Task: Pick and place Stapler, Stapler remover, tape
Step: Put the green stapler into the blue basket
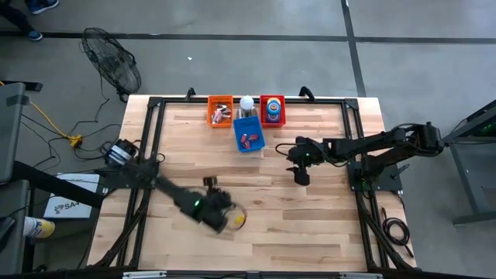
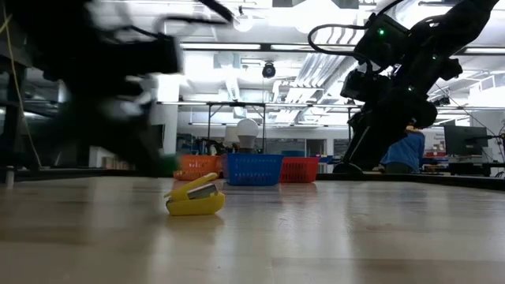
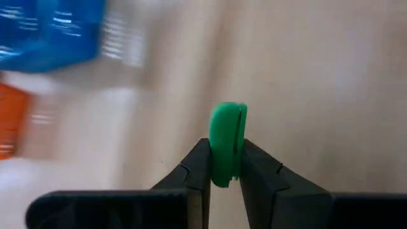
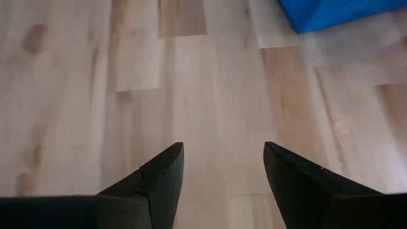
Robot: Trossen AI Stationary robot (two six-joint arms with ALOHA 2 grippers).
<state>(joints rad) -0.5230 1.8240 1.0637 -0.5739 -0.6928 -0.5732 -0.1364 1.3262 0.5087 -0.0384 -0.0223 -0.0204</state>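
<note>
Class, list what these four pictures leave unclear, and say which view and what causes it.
- Small green plastic piece in the left hand: left wrist view, fingers hide its base, kind unclear.
- Blue plastic basket contents: high view, too small.
- Left arm: low view, motion blur.
- Yellow stapler: high view, partly under the arm.

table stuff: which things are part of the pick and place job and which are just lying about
Job:
- green item held in left gripper
- yellow stapler
- orange bin, blue bin, red bin

Just there:
- floor fan
- white dome
</note>
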